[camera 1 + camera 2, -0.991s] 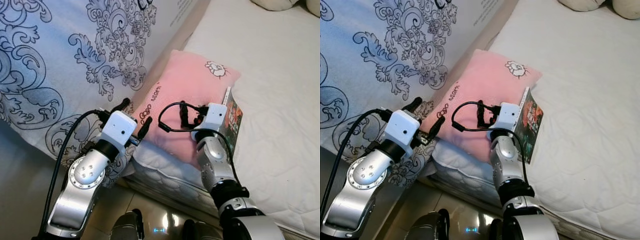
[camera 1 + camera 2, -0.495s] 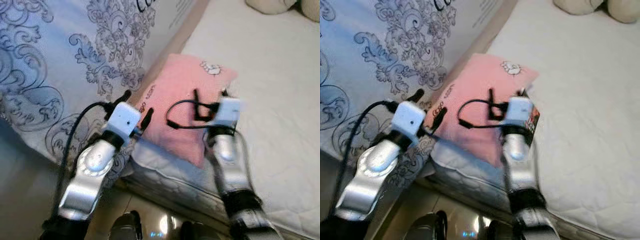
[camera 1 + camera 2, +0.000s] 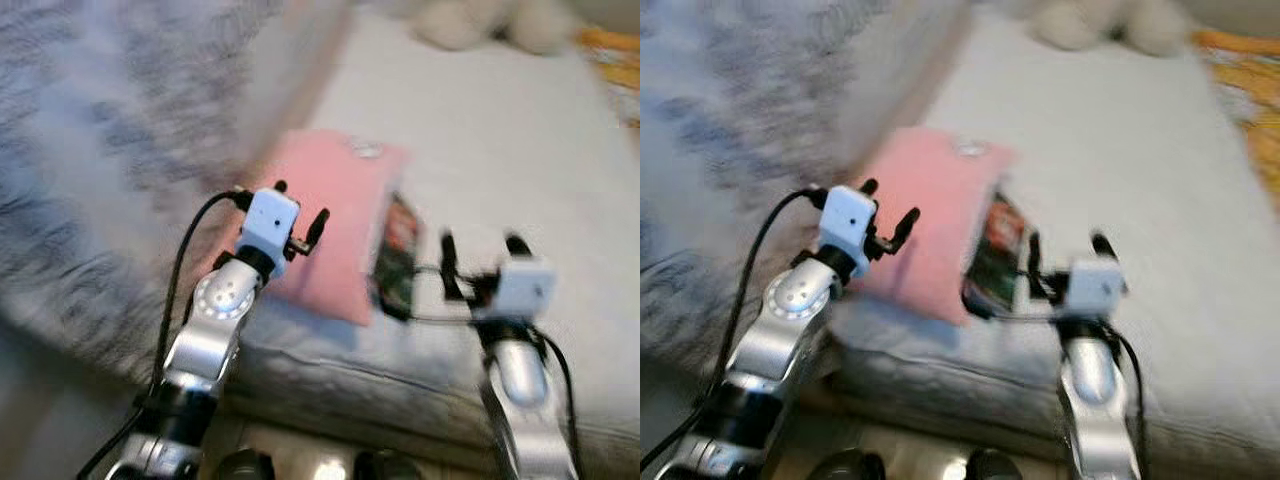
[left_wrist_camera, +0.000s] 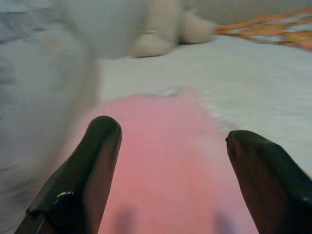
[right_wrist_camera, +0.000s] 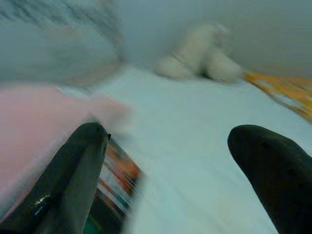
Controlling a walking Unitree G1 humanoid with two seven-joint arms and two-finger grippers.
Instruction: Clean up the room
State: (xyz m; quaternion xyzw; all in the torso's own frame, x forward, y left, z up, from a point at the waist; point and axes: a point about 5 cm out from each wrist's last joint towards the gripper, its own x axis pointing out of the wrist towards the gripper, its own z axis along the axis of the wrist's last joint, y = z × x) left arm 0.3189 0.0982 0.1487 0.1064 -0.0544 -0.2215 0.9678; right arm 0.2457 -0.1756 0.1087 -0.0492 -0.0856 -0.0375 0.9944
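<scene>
jaws of both grippers were held open and empty. the left gripper [image 3: 300,215] was positioned over the near left part of the pink pillow [image 3: 335,225], which lay on the bed [image 3: 520,150] beside a patterned blue-and-white cushion [image 3: 110,150]. in the left wrist view the pillow [image 4: 165,161] was framed between the two fingers [image 4: 83,190], with its long axis running away from the robot, roughly along the line of the jaws. the right gripper [image 3: 478,262] was held just to the right of a dark book or packet [image 3: 398,255], which lay tucked against the pillow's right edge with its long side parallel to the pillow. the right arm was judged nearer to that item; the left arm was nearer to the pillow. a pale soft toy [image 3: 480,20] was seen at the far end of the bed. the views were blurred, so finer contact could not be determined.
</scene>
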